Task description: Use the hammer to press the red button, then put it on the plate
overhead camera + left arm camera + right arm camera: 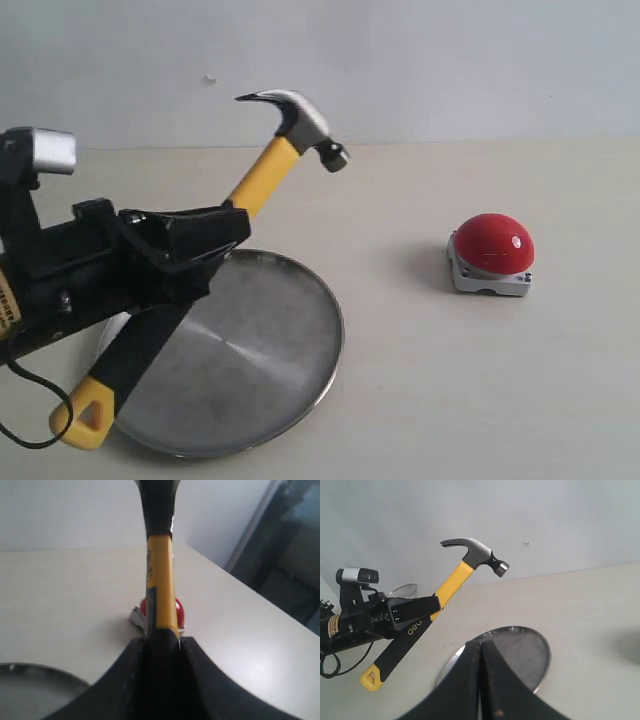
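Observation:
My left gripper (205, 240) is shut on the hammer (262, 175), clamping the handle about midway. The hammer slants up to the right, its steel head (300, 120) high above the table and its yellow end hanging low to the left of the plate (290, 340). The red button (493, 243) rests on its grey base at the right, well apart from the hammer head. In the left wrist view the yellow handle (161, 587) rises from between the jaws, with the button (178, 611) partly hidden behind it. My right gripper (482, 650) is shut and empty; beyond it lie the plate (530, 655) and the hammer (452, 582).
The pale tabletop (480, 390) stretches around the plate and button. A plain grey wall (450, 60) closes the back. In the left wrist view the table edge (260, 597) drops off to a dark area.

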`<state>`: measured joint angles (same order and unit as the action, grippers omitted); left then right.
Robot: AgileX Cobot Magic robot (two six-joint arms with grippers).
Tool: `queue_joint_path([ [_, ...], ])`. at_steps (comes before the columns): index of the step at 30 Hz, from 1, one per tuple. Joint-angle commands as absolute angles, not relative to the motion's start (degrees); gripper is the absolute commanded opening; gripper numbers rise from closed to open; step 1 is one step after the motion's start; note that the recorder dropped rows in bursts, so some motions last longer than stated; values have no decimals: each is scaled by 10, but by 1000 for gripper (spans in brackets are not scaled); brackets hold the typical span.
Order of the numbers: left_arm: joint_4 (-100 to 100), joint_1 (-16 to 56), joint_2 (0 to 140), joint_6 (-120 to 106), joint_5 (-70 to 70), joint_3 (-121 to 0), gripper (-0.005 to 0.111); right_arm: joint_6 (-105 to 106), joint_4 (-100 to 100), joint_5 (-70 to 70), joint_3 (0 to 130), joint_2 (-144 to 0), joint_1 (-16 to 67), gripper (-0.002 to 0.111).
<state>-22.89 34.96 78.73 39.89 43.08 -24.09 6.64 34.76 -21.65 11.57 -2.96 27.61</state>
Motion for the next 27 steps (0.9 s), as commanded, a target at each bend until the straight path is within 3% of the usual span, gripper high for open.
queue_joint_path([
  [1, -139, 348, 777, 358, 499, -220, 0, 67, 346, -215, 114, -27, 276, 0],
  [27, -47, 331, 993, 430, 606, -220, 0, 67, 346, -214, 114, -27, 276, 0],
])
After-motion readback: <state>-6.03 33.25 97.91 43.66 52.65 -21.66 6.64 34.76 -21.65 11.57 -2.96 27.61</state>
